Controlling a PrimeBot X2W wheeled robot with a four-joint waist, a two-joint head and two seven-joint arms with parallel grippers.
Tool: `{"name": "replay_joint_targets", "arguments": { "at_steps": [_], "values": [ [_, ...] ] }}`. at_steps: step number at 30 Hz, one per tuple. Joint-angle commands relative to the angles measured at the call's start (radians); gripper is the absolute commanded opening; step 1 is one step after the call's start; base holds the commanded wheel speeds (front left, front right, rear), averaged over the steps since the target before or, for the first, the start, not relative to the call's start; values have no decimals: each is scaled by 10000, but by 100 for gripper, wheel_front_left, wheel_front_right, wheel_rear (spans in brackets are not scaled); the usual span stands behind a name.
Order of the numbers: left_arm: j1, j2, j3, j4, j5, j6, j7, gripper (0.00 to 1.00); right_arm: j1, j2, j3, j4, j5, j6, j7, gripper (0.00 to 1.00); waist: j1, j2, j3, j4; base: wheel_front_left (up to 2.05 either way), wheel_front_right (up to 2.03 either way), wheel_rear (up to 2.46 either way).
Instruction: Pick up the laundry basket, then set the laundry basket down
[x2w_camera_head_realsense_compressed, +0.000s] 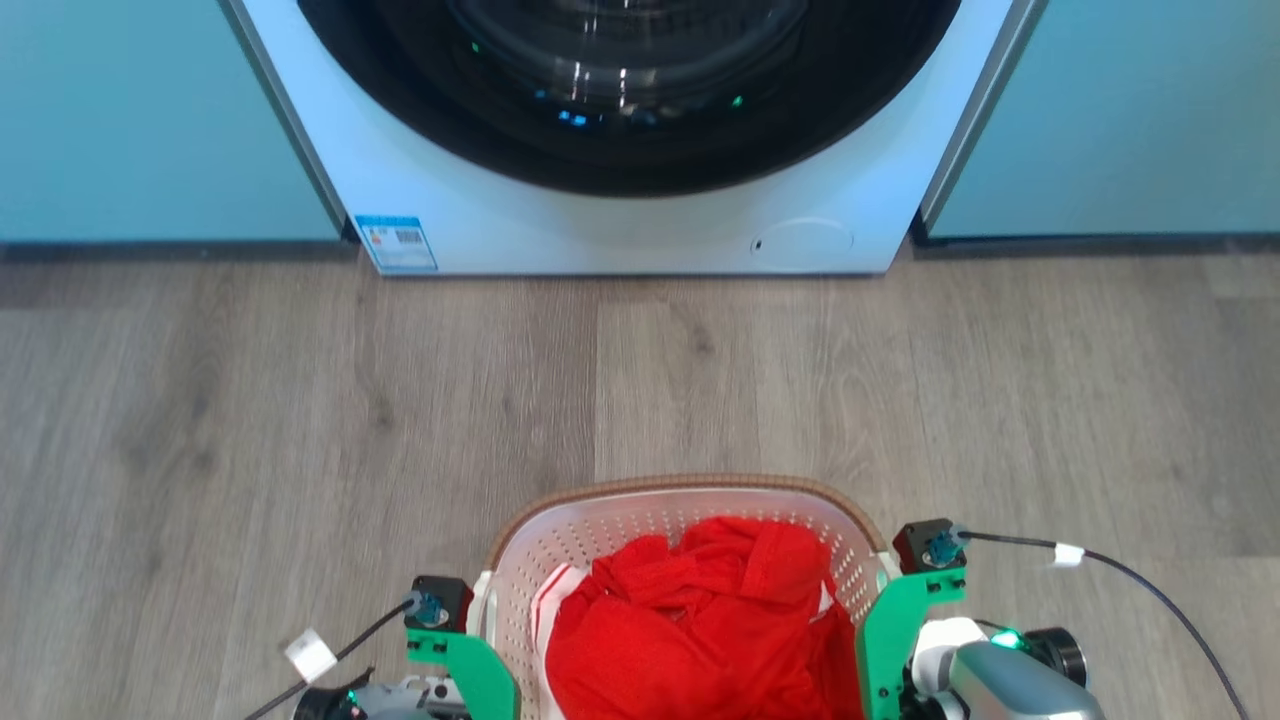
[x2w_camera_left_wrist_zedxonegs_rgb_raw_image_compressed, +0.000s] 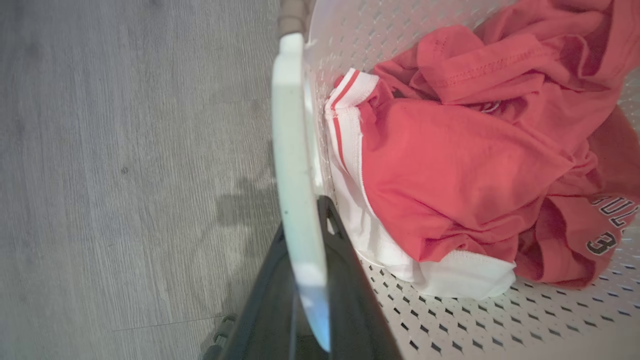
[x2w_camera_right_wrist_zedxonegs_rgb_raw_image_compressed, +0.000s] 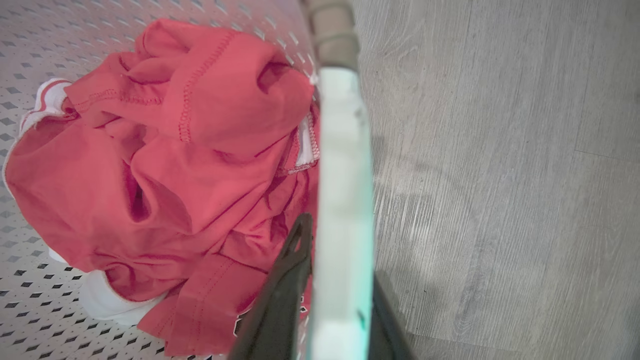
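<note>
Grip check, nearest first. The left gripper (x2w_camera_left_wrist_zedxonegs_rgb_raw_image_compressed: 302, 220) has its two dark fingers one on each side of the basket's left handle (x2w_camera_left_wrist_zedxonegs_rgb_raw_image_compressed: 295, 165), pressed against the white plastic with no gap that we can see. The right gripper (x2w_camera_right_wrist_zedxonegs_rgb_raw_image_compressed: 340, 245) mirrors it on the right handle (x2w_camera_right_wrist_zedxonegs_rgb_raw_image_compressed: 345, 165), also pinching. We read both as clamped.

Position: the laundry basket (x2w_camera_head_realsense_compressed: 690, 485) hangs or sits directly between the two grippers, low in the head view and close to the robot's body. Its handle-to-handle axis runs straight across the robot's front, so each arm is on its own side and neither is nearer. The right wrist shows a little farther forward than the left in the head view. We judge this a slight skew worth watching, since uneven travel of the arms would tip the basket.

Load: crumpled red clothing (x2w_camera_head_realsense_compressed: 700, 620) with white trim fills the bottom. It should be soft and light.

We cannot tell whether the base touches the wood floor (x2w_camera_head_realsense_compressed: 300, 400).

Beyond: open floor, then the washing machine (x2w_camera_head_realsense_compressed: 620, 230), well apart from the basket. Any set-down goes straight down, arms matched.
</note>
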Motion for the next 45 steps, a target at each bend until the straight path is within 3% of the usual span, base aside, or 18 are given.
{"name": "replay_joint_targets", "arguments": {
  "at_steps": [1, 14, 45],
  "values": [
    [-269, 321, 163, 46, -28, 13, -15, 0, 59, 42, 260, -161, 5, 27, 14, 0, 1, -1, -191, -41, 0, 0, 0],
    [88, 321, -238, 242, -315, -95, 399, 0, 503, 42, 1143, -88, 878, 27, 420, 0, 1, -1, -1082, -80, 0, 0, 0],
    [-139, 321, -695, 435, -646, -62, 341, 0, 283, 42, 2145, 172, 1785, 27, 148, 0, 1, -1, -1181, -109, 0, 0, 0]
  ]
}}
